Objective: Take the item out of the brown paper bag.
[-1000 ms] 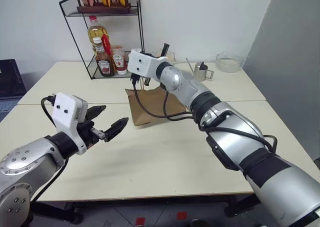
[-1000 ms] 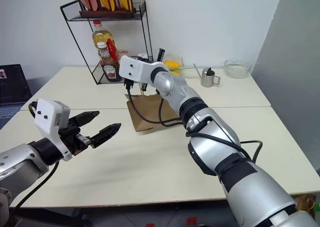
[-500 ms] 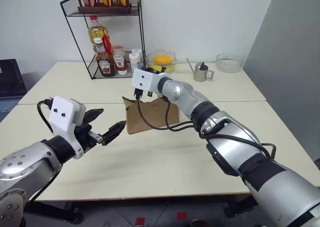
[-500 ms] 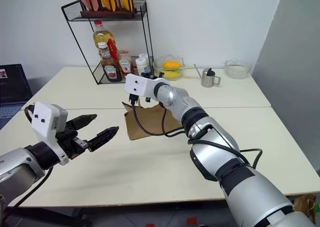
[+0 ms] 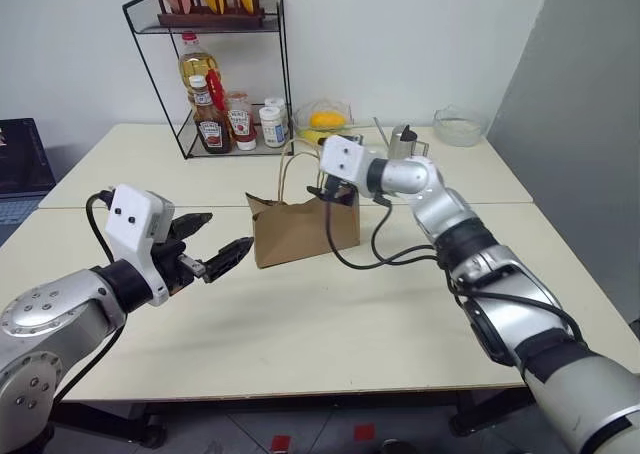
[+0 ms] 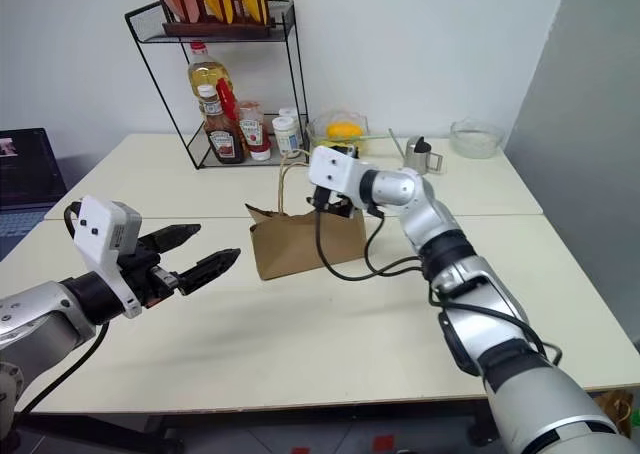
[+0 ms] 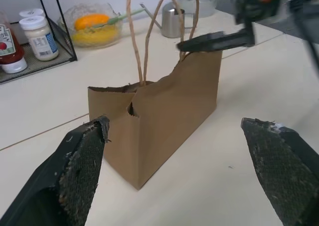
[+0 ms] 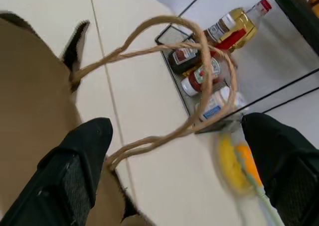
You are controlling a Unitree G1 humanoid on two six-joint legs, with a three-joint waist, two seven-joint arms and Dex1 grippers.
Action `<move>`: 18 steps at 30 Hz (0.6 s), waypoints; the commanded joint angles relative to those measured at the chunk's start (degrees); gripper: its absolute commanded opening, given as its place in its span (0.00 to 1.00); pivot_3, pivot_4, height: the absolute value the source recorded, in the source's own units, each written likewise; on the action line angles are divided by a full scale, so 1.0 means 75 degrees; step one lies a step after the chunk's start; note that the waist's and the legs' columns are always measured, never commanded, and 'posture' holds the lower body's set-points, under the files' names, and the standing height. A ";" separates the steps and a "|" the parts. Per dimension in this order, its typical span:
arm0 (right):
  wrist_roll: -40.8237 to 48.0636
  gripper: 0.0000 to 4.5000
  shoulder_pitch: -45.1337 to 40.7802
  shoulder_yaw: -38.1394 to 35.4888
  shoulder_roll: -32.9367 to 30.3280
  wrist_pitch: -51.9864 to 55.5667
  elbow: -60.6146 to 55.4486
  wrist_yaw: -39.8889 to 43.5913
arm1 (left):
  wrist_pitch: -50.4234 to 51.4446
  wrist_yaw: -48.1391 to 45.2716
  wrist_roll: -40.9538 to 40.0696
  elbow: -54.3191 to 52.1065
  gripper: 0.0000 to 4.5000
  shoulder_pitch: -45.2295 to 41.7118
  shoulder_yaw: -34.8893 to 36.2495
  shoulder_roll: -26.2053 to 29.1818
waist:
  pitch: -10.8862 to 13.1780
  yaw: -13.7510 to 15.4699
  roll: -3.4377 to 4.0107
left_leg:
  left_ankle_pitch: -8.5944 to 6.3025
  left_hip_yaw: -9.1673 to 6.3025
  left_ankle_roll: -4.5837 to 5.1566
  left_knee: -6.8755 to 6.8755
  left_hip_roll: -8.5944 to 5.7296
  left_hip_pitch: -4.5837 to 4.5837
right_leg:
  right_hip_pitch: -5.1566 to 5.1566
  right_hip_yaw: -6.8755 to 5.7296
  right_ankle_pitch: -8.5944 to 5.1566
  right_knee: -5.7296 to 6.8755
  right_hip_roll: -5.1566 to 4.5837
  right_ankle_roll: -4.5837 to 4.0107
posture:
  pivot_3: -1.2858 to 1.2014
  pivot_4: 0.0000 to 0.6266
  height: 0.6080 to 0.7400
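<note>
Right eye view: bag standing upright on the table, both arms reaching in.
The brown paper bag is standing on the table, cord handles rising. The right gripper is hovering at the bag's top rim. The left gripper is pointing toward the bag, fingers spread apart. A wire rack is holding bottles behind.

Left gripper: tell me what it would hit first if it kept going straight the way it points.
Most likely the brown paper bag. The left gripper is open and aimed at the bag's near end, with bare table between them. Depth is uncertain, but nothing else appears to lie in that line.
</note>
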 commanded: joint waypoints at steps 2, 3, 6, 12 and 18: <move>0.1432 0.99 0.0712 -0.0755 -0.0731 0.2450 -0.2899 0.1166 | -0.0693 -0.0771 0.0535 0.0963 1.00 -0.0215 -0.0053 0.0338 | 0.0002 0.0017 0.0003 | 0.0000 0.0000 0.0000 0.0001 0.0001 0.0001 | 0.0000 -0.0001 0.0000 0.0002 0.0000 0.0000 | 0.52 0.24 1.00; 0.1706 0.99 0.0885 -0.0938 -0.0960 0.2950 -0.3358 0.1291 | -0.0885 -0.1012 0.0716 0.1440 1.00 -0.0418 -0.0169 0.0440 | 0.0002 0.0032 0.0004 | 0.0000 -0.0001 0.0000 0.0001 0.0001 0.0001 | 0.0000 -0.0002 0.0000 0.0002 0.0000 0.0000 | 0.52 0.24 1.00; 0.2812 0.99 0.1262 -0.1593 -0.1261 0.4661 -0.4349 0.1386 | -0.1577 -0.1785 0.1404 0.3024 1.00 -0.1367 -0.0798 0.0784 | 0.0003 0.0088 0.0005 | 0.0000 -0.0001 0.0001 0.0004 -0.0001 0.0004 | 0.0002 -0.0007 0.0000 0.0002 0.0002 0.0000 | 0.52 0.24 1.00; 0.4965 0.96 0.2317 -0.2397 -0.1636 0.7490 -0.6314 0.1423 | -0.4225 -0.3418 0.4050 0.8121 1.00 -0.5379 -0.3320 0.0354 | 0.0000 0.0222 0.0001 | 0.0001 -0.0004 0.0003 0.0007 -0.0002 0.0016 | 0.0025 -0.0017 -0.0001 -0.0006 0.0009 0.0000 | 0.52 0.24 1.00; 0.5863 0.54 0.3272 -0.2550 -0.1902 0.8390 -0.8061 0.0808 | -0.7057 -0.3110 0.6364 1.3272 0.80 -0.8685 -0.4558 -0.0984 | 0.0000 0.0200 0.0000 | 0.0000 -0.0006 0.0004 0.0016 -0.0019 -0.0015 | 0.0010 -0.0018 0.0001 -0.0013 -0.0004 0.0003 | 0.52 0.24 1.00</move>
